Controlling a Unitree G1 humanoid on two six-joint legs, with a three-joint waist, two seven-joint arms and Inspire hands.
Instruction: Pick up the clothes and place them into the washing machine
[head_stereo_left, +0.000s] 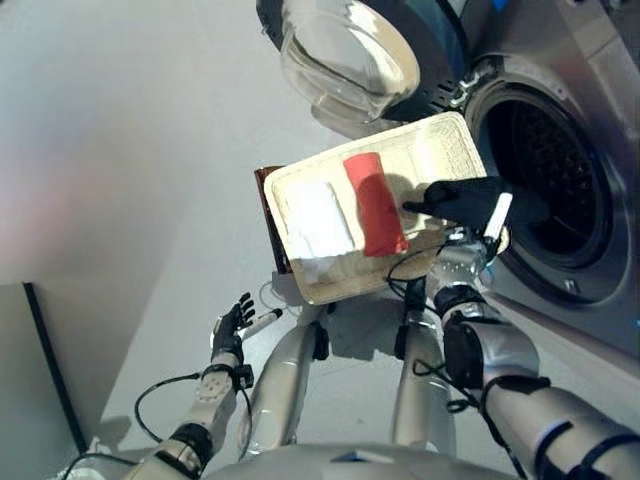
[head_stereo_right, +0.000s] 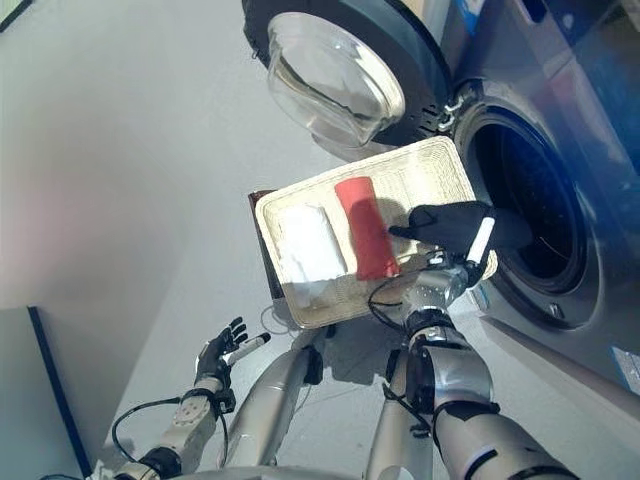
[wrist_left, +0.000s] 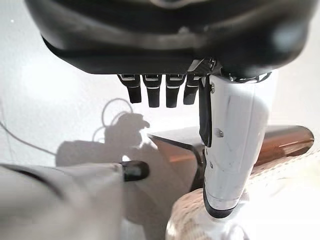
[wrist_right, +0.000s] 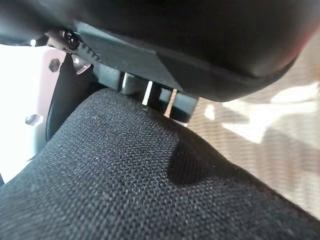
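Right hand (head_stereo_right: 478, 245), fingers curled on a black woven cloth (head_stereo_right: 450, 222) over the cream woven tray (head_stereo_right: 430, 165); its long axis points toward the washing machine drum (head_stereo_right: 530, 210).

Both eye views look steeply down from the head, set slightly apart — they share the cream woven rectangular tray (head_stereo_left: 440, 140) and the open silver front-loading washing machine (head_stereo_right: 560, 250) toward 2 o'clock. The left wrist view looks from very close along the left robot hand (wrist_left: 160, 92) to the tray's corner. The right wrist view sits closer still — black woven cloth (wrist_right: 150, 185) fills it.
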